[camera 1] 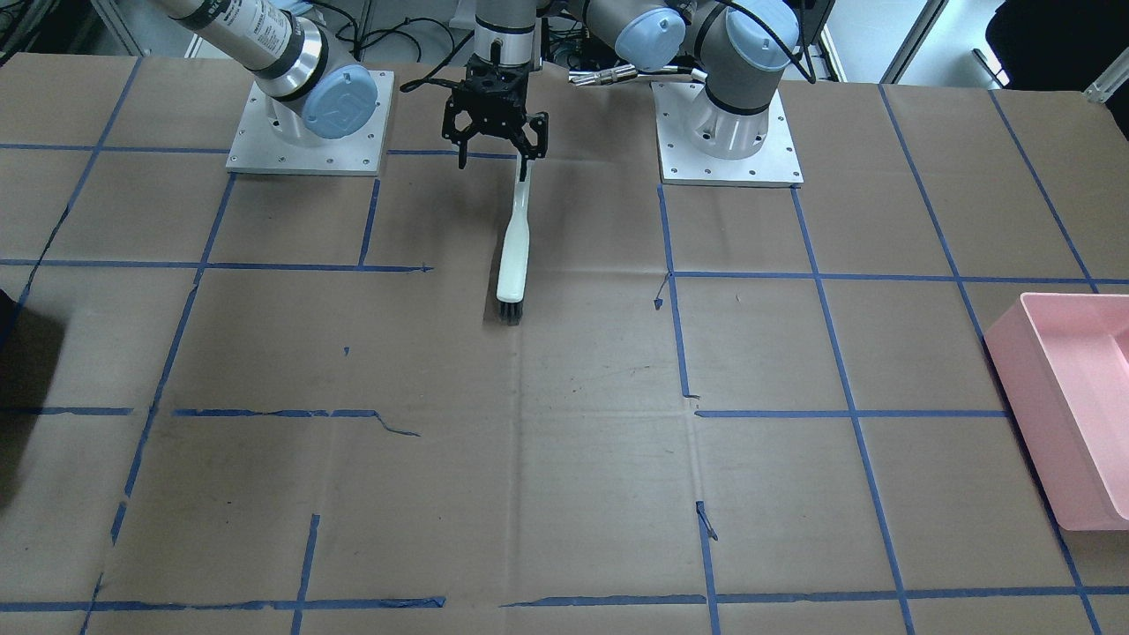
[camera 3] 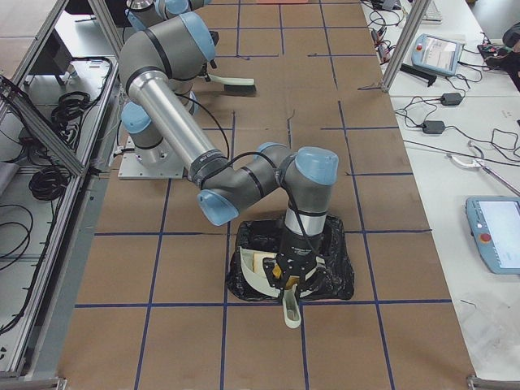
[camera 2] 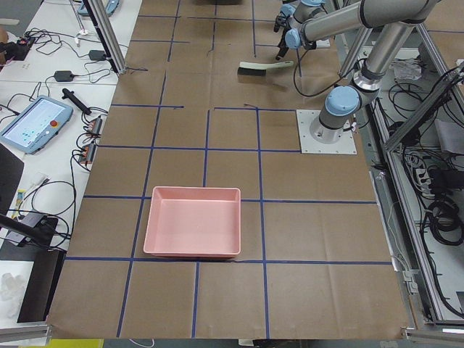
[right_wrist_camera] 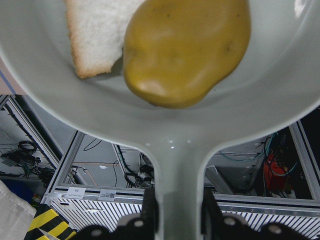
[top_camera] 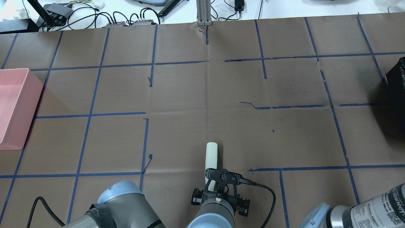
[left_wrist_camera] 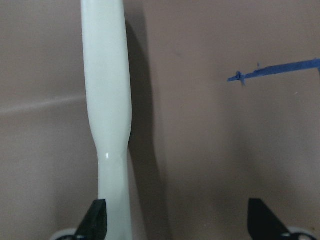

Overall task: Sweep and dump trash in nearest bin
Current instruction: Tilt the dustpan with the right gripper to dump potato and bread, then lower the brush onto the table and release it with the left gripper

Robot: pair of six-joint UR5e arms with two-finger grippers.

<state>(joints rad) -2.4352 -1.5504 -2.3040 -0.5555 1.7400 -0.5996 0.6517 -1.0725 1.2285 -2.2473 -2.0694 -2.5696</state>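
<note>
The right gripper (right_wrist_camera: 179, 212) has its fingers clamped on the handle of the dustpan (right_wrist_camera: 280, 100), which hangs over the black bin (camera 3: 337, 272). The potato-like lump (right_wrist_camera: 185, 50) and one bread piece (right_wrist_camera: 95, 35) (no second piece is visible) lie at the pan's handle end, nearest the fingers; dumping probably requires raising that end. The left gripper (left_wrist_camera: 180, 220), fingers wide, stands over the brush (left_wrist_camera: 107, 100) lying on the surface (left_wrist_camera: 225, 150).
</note>
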